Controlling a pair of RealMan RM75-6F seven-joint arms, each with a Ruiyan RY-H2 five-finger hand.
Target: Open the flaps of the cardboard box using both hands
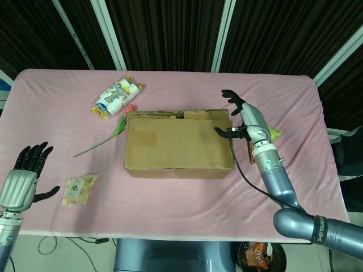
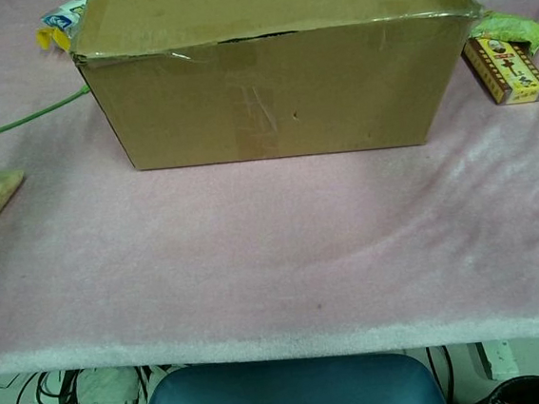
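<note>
One cardboard box sits near the middle of the worktop, which is covered in pink cloth; its flaps lie down and closed, with a narrow dark gap along the far top edge. The right hand hovers at the box's right end, over the top right corner, fingers spread apart and holding nothing; whether a fingertip touches the cardboard I cannot tell. The left hand is well apart from the box, at the worktop's near left edge, fingers also apart and empty. Open cloth runs broad along the whole front of the box, as the chest view confirms, and there is free room behind the box toward the far edge. To the box's left the room is narrower: one artificial flower lies with its green stem slanting outward and its red head just beside the box's far left corner. One white and blue snack packet lies beyond it. One pale packet lies near the left hand. On the right, one small red and yellow box and one green packet lie just beside the box's right end, partly hidden behind the right arm in the head view.
</note>
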